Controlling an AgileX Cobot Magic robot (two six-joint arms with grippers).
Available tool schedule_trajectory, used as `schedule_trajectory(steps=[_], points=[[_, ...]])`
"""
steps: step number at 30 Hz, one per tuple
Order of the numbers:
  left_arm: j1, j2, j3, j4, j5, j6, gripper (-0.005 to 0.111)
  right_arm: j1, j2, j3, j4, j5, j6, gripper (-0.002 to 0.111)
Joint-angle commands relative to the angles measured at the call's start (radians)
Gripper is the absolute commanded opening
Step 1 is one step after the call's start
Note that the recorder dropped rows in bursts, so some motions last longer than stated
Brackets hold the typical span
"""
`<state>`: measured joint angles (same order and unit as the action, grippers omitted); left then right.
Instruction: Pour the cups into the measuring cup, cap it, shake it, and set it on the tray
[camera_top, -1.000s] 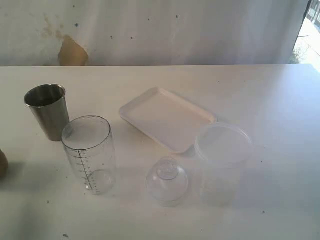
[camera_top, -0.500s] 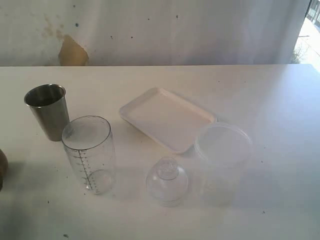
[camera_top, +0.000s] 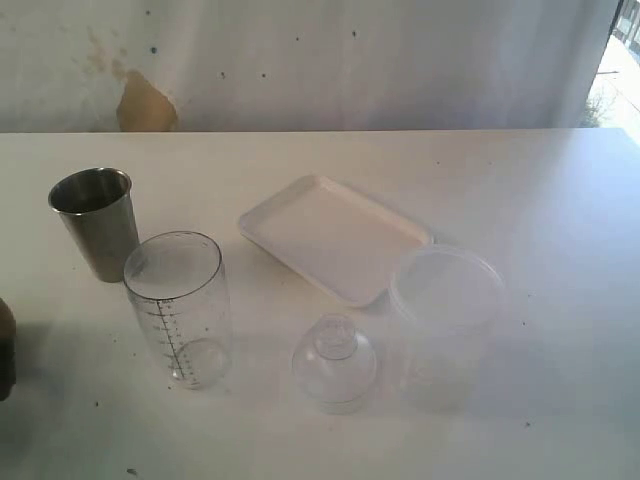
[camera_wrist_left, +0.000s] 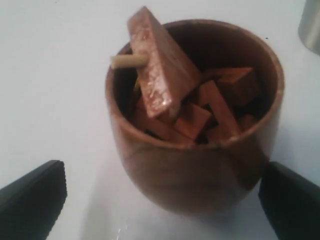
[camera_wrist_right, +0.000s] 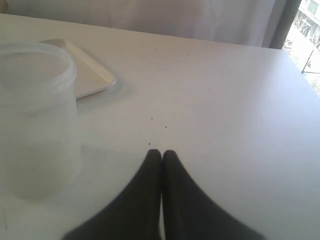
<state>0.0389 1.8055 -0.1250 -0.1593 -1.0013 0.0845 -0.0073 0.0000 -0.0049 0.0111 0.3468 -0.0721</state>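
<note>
First, the wooden cup (camera_wrist_left: 195, 150): upright on the white table (camera_top: 560, 200), at the far left edge of the exterior view, where only a dark sliver shows, cup or finger cannot be told. Cup is packed with reddish-brown wooden blocks (camera_wrist_left: 210, 112). One flat slab with a pale dowel peg (camera_wrist_left: 129, 61) juts above the rim, tilted.

Left gripper (camera_wrist_left: 162, 172) is spread wide, one black finger on each side of the cup, low by its base. One finger is clearly apart from the wood. The other sits just beside the cup wall; contact cannot be told. No grip on the cup.

Steel tumbler (camera_top: 95, 222) stands upright near the wooden cup, mouth up, contents not visible. Measuring cup (camera_top: 178, 305) is upright just beside the tumbler, on the camera's side: clear, black marks up its side, mouth open. Clear domed lid (camera_top: 334, 362) rests on the table to its right, knob up. Tray (camera_top: 335, 238) lies flat behind the lid, mid-table. Frosted tub (camera_top: 445, 325) stands at the tray's near right corner, just beside it; touching or not, cannot tell.

Right gripper (camera_wrist_right: 161, 155) is pinched together, black fingers pressed tip to tip with nothing between them, well above the table, tub and tray corner off to one side and apart from it
</note>
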Motion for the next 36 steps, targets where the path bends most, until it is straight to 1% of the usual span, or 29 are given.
schedule_trajectory(steps=[1, 9, 19, 23, 30, 31, 33, 36], points=[[-0.002, 0.043, -0.043, -0.024, -0.027, -0.003, 0.105, -0.003, 0.0, 0.005, -0.004, -0.003, -0.002, 0.0], [-0.002, 0.107, -0.096, -0.026, -0.016, -0.036, 0.105, -0.003, 0.0, 0.005, -0.004, -0.003, -0.002, 0.0], [-0.002, 0.11, -0.096, -0.078, -0.105, -0.038, 0.105, -0.003, 0.0, 0.005, -0.004, -0.003, -0.002, 0.0], [-0.002, 0.11, -0.098, -0.078, -0.108, -0.078, 0.105, -0.003, 0.0, 0.005, -0.004, -0.003, -0.002, 0.0], [-0.002, 0.11, -0.098, -0.08, -0.106, -0.084, 0.104, -0.003, 0.0, 0.005, -0.004, -0.003, -0.002, 0.0], [-0.002, 0.11, -0.098, -0.08, -0.108, -0.084, 0.101, -0.003, 0.0, 0.005, -0.004, -0.003, -0.002, 0.0], [-0.002, 0.11, -0.098, -0.08, -0.108, -0.084, 0.091, -0.003, 0.0, 0.005, -0.004, -0.003, -0.002, 0.0], [-0.002, 0.11, -0.098, -0.075, -0.106, -0.084, 0.062, -0.003, 0.0, 0.005, -0.004, -0.003, -0.002, 0.0]])
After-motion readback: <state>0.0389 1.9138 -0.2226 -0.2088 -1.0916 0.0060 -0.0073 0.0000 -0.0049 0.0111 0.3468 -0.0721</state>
